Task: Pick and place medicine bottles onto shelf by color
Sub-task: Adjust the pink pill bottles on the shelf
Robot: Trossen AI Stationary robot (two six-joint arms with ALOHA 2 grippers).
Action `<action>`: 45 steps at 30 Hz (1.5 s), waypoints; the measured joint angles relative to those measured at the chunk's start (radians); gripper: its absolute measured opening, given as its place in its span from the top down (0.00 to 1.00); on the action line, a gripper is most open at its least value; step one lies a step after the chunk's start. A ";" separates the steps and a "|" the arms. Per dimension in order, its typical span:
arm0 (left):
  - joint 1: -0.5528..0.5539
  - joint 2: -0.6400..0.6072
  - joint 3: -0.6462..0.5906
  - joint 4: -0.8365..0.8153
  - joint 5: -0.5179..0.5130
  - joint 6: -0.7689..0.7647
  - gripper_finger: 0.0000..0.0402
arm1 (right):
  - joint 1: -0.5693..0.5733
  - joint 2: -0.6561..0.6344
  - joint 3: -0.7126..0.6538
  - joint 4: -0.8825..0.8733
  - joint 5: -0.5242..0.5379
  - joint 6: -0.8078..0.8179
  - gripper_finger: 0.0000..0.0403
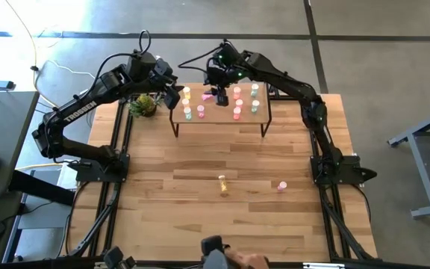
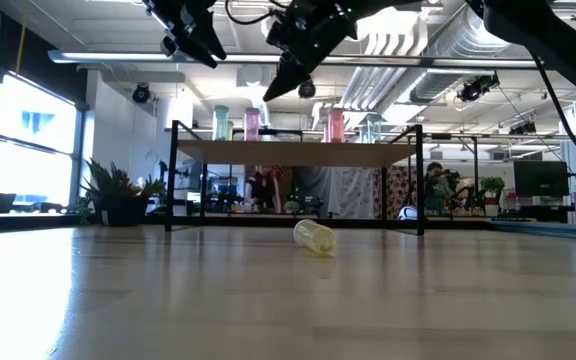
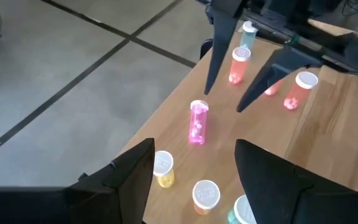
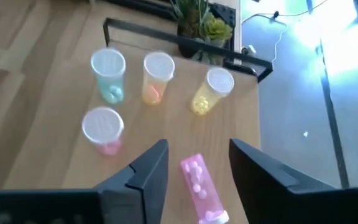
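The shelf stands at the table's far middle with several medicine bottles upright on it, among them a green one, an orange one, a yellow one and a pink one. One pink bottle lies on its side on the shelf top near the far edge. My right gripper hovers open just above it, fingers clear of it. My left gripper is open over the shelf's left end, above the standing bottles. A yellow bottle lies on the table, and a pink one stands there.
A green-yellow plant sits on the table left of the shelf, close under the left arm. The two grippers are close together over the shelf. People and furniture show in the room beyond the table.
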 joint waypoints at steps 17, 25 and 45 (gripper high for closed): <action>0.000 0.000 0.000 0.000 0.001 -0.020 0.47 | -0.035 0.005 -0.142 0.079 0.021 -0.076 0.59; 0.000 0.000 0.000 0.000 0.001 -0.036 0.47 | -0.038 0.038 -0.143 0.084 0.027 -0.138 0.59; 0.000 0.000 0.000 0.004 0.000 -0.036 0.47 | -0.052 0.063 -0.143 0.019 0.069 -0.138 0.59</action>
